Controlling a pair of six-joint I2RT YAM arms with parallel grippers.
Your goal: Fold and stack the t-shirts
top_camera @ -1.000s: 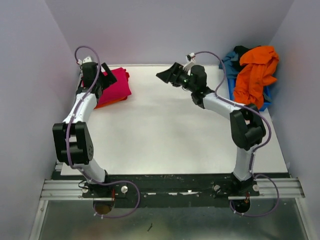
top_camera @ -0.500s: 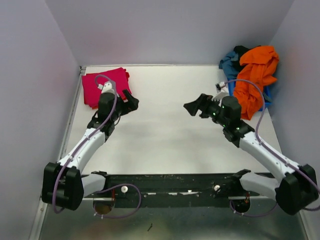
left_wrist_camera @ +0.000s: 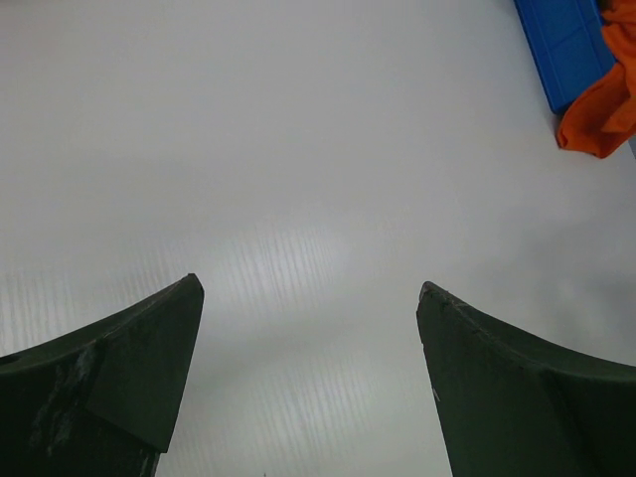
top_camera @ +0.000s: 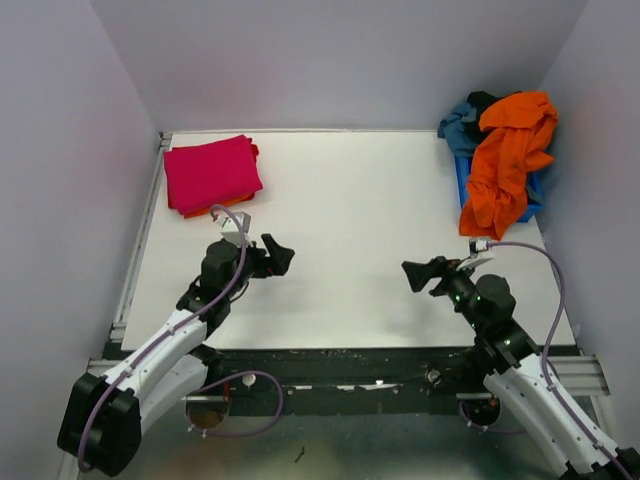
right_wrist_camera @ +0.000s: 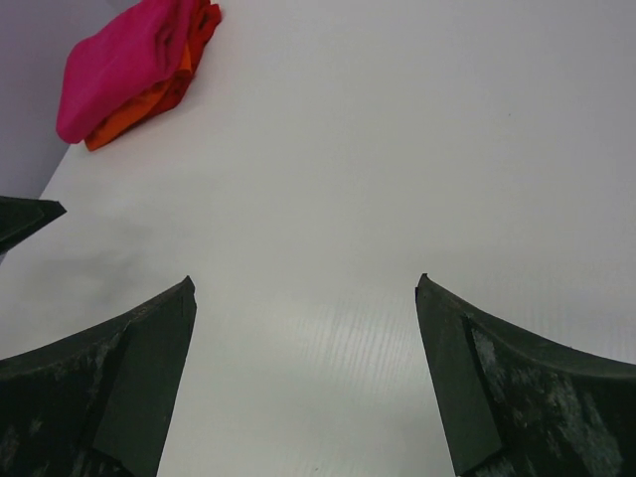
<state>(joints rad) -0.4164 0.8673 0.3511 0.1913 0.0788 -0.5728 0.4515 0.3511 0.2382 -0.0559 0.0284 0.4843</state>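
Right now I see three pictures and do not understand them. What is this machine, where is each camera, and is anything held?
These are two robot arms bolted at the near edge of a white table. The wide picture comes from above and behind them: left arm on the left, right arm on the right. The other two come from a camera on each wrist; the dark shapes below are that arm's own jaws. Both pairs of jaws are open and hold nothing. Far left lies a folded pink t-shirt on other folded cloth. Far right, an orange t-shirt hangs over a blue bin.
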